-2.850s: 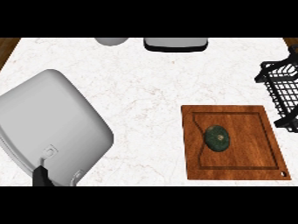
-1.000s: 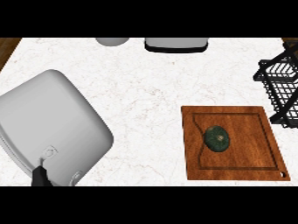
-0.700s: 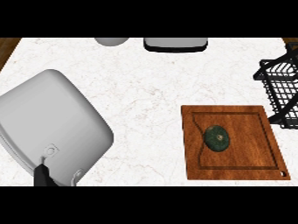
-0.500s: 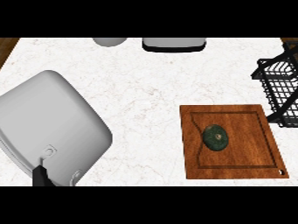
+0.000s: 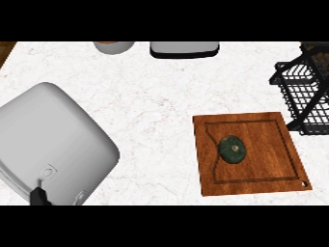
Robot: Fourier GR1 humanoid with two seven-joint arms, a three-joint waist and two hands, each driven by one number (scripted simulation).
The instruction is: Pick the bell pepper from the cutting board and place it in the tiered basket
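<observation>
A grey appliance (image 5: 42,140) fills the lower left; my left hand (image 5: 40,197) is out of view, fingers' state unreadable. Right hand out of view. Far right of the appliance, the dark green bell pepper (image 5: 232,148) lies on the brown wooden cutting board (image 5: 281,169). Black wire tiered basket (image 5: 310,94) beyond it; no pepper visible inside. Pick and placing remain.

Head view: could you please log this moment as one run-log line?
bell pepper: on cutting board | tiered basket: right of board, no pepper seen inside | grey appliance: lower left | robot hands: not in view
</observation>
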